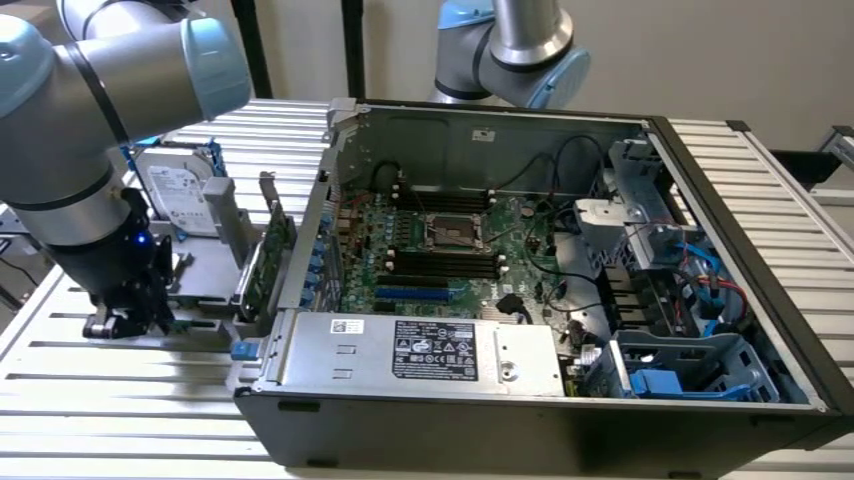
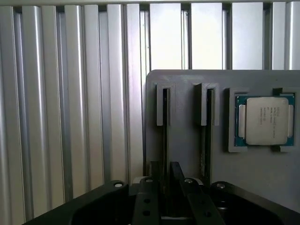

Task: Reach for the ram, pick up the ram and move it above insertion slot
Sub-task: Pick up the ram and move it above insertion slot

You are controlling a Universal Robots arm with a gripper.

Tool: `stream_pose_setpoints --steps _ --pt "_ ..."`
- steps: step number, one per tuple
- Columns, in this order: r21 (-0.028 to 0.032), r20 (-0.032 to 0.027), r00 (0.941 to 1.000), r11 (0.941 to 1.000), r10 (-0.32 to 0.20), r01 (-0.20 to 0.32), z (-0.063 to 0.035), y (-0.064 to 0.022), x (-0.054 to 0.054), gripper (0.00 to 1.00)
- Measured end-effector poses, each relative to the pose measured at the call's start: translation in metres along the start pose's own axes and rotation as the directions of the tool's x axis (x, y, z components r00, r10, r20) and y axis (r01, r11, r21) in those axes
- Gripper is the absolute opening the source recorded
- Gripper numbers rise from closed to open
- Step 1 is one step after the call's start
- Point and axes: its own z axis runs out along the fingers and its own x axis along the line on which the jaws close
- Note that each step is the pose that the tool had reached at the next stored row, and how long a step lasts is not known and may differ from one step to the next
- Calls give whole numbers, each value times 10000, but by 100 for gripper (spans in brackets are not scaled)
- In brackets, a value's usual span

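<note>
1. Hand [image 2: 165, 171] on the grey-and-blue robot arm [image 1: 94, 130] is down low over the flat grey plastic holder plate [image 2: 185, 140]. That plate sits on the ribbed aluminium worktop [image 2: 70, 117], at the exterior view's left of the open black computer case [image 1: 534, 400].
2. The ram [image 2: 165, 122], a long thin dark stick standing on edge in the plate's slot, runs straight into the hand, so the hand is lined up right on it. Long axis follows the slot, parallel to the worktop's ribs.
3. Honestly can't tell whether the hand has clamped the ram or just sits around it. Either way the ram looks seated in its holder, not lifted.
4. The insertion slot [image 1: 447, 262], one of the long black sockets on the green motherboard [image 1: 521, 225], lies well apart, inside the case toward the exterior view's right.
5. Wrist view gives the close stuff: a second thin stick [image 2: 206, 126] in the neighbouring slot, and a square silver-capped processor chip [image 2: 265, 119] beside it. Exterior view gives the layout: the tall green expansion card [image 1: 274, 250] standing between hand and case.
</note>
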Motion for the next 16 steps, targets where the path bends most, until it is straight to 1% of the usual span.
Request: stream_pose_setpoints --steps 1,5,6,8,9,16 --pt "0 0 10000 10000 -21 21 0 -2 0 24" --pt "-2 -5 9999 9999 -156 156 0 -11 0 24" --pt "-3 -7 9998 9998 -198 198 0 -12 0 21" --pt "-5 -10 9996 9996 -291 291 -1 -14 -1 21" --pt "-5 -11 9995 9995 -326 326 -1 -15 -1 15" --pt "-6 -12 9994 9994 -356 356 -1 -17 -1 14"
